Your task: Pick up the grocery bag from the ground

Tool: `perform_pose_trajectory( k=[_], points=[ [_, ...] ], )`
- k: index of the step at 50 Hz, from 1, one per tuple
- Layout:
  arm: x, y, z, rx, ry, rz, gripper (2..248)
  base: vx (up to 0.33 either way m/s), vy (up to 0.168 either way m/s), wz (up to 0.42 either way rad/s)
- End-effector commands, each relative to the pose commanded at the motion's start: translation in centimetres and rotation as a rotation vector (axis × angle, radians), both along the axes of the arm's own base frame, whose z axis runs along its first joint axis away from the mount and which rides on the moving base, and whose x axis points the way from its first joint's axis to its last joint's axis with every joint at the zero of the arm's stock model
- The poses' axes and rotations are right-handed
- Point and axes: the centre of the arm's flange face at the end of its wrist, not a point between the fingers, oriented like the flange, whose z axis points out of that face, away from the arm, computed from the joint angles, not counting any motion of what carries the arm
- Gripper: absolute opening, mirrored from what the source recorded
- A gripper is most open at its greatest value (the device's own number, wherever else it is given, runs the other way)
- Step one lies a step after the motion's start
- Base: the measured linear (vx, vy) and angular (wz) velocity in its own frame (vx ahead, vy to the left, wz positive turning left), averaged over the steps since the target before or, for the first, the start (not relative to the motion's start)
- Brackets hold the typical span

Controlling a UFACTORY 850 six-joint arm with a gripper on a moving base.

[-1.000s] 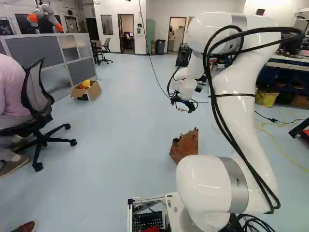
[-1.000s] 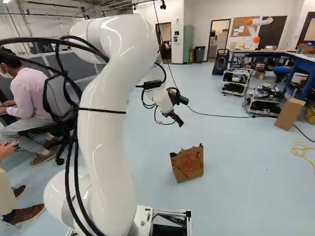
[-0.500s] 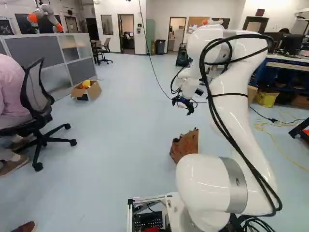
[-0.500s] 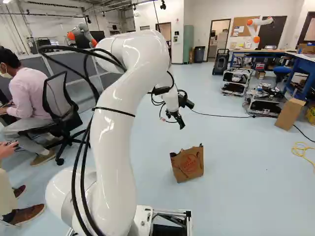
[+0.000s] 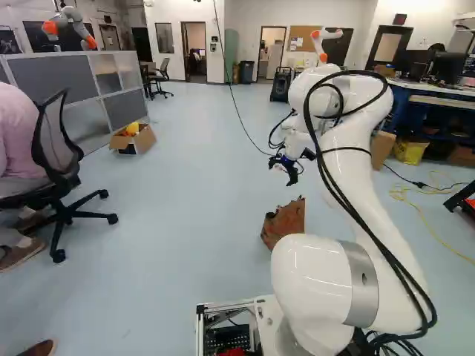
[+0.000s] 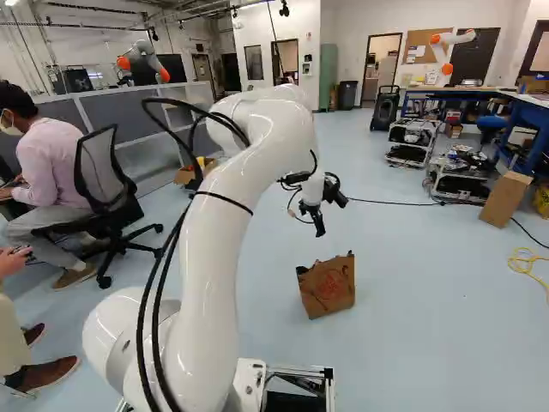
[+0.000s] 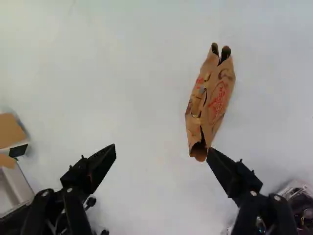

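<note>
Brown paper bag [image 6: 328, 289], ragged rim, black tool [image 6: 320, 232] spread wide

Pale blue floor [image 5: 185, 222], upright brown paper bag [image 6: 328, 289], open cardboard box [image 5: 145, 139], yellow cable [image 6: 525, 271]

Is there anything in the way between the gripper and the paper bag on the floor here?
Nothing visible stands in the way. The open gripper hangs above the bag, with only air between them in the right base view. In the wrist view the bag lies ahead, off the gripper's centre line.
</note>
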Motion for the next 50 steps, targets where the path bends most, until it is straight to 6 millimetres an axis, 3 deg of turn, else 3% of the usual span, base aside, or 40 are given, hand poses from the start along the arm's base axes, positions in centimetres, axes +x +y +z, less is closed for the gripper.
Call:
perform_pose_trajectory(
  k=[17, 42, 50],
  points=[
    [1.0, -1.6, -4.7, 0.027, 0.020, -0.046, 247, 0.000, 0.000, 0.000],
    [1.1, -8.0, -12.0, -0.047, 0.056, 0.031, 247, 0.000, 0.000, 0.000],
    [1.0, -9.0, -14.3, -0.053, 0.064, 0.038, 247, 0.000, 0.000, 0.000]
  ],
)
